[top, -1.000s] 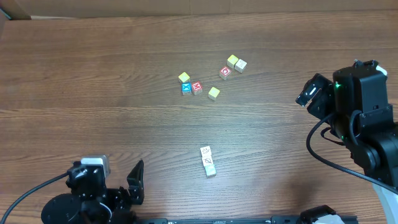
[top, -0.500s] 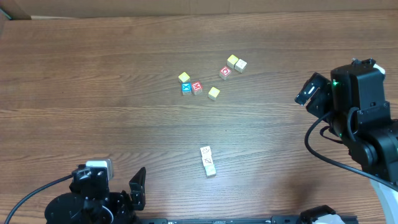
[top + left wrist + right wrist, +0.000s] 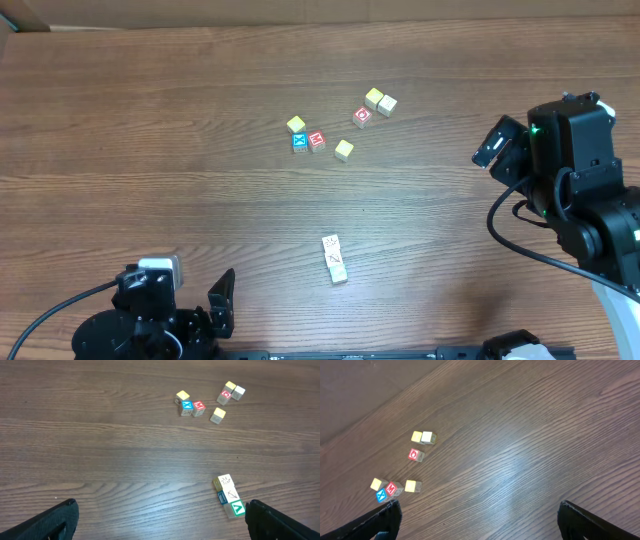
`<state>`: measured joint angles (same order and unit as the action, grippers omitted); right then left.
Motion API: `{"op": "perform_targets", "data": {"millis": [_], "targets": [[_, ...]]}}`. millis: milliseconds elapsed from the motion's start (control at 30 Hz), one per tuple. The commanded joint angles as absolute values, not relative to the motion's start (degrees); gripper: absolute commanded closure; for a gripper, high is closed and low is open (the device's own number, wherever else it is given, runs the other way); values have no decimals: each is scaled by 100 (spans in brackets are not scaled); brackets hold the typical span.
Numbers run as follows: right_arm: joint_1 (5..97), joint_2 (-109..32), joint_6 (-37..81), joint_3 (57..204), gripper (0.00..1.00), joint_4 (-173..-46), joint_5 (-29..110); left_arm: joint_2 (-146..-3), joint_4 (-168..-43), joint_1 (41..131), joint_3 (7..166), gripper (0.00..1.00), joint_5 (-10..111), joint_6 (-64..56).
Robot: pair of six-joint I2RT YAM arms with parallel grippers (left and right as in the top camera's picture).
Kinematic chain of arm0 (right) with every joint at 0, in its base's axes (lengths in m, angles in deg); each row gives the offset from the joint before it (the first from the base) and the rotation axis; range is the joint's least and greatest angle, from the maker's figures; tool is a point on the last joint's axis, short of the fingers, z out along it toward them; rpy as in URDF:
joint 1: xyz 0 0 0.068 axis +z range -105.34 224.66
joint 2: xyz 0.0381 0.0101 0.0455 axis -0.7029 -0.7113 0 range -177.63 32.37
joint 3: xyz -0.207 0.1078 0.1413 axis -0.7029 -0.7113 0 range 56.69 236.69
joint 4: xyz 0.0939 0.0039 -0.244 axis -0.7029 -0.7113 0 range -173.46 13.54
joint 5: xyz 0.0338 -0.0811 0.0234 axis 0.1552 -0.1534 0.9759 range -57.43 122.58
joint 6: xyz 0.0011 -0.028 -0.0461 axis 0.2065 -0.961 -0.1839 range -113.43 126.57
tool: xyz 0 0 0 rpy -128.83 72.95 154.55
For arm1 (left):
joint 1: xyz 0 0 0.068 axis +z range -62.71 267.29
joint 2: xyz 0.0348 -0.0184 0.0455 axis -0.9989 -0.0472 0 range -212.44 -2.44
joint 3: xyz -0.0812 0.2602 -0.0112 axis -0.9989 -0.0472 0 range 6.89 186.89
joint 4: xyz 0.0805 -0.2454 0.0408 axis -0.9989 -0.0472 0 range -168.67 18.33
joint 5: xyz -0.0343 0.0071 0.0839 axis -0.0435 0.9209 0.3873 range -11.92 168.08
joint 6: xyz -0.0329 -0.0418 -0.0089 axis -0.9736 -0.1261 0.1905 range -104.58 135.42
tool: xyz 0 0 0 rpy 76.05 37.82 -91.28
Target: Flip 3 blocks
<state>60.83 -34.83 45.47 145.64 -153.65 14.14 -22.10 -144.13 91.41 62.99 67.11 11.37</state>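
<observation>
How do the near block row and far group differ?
The near row is three blocks touching in a line; the far group is seven, scattered. The row shows white faces with dark marks, plus one teal; the group shows mostly yellow, red and blue. Both are small cubes on the table.

The overhead camera looks straight down at the tabletop (image 3: pixel 150 120) from high up, with my arms at its lower left and right edges. The camera on my left wrist sits high by the near edge and faces obliquely forward across the wood, my left pincer (image 3: pixel 161 505) framing its lower corners. There the row of three blocks (image 3: pixel 229 496) lies close and the scattered cubes (image 3: pixel 217 415) farther off. The camera on my right wrist looks down slantwise from the right side, my right pincer (image 3: pixel 479 505) at its lower corners, and shares those scattered cubes with both other views.
</observation>
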Motion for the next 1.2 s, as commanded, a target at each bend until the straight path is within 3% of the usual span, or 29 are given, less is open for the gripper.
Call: {"op": "perform_targets", "data": {"millis": [0, 500, 667, 967, 1167], "targets": [[6065, -3507, 4488, 14678, 0, -15350, 1315, -2188, -14409, 9135, 6362, 0, 6644, 1246], [6067, -1765, 4632, 14676, 0, -15186, 1759, -2188, -14409, 9135, 6362, 0, 6644, 1246], [6065, -751, 5611, 14402, 0, -15019, 1919, -2188, -14409, 9135, 6362, 0, 6644, 1246], [5704, 1319, 5718, 11762, 0, -13328, 1901, -2188, -14413, 9135, 6362, 0, 6644, 1246], [5477, 2410, 5716, 9327, 0, -11330, 2087, -2188, -14433, 9135, 6362, 0, 6644, 1246]]}}
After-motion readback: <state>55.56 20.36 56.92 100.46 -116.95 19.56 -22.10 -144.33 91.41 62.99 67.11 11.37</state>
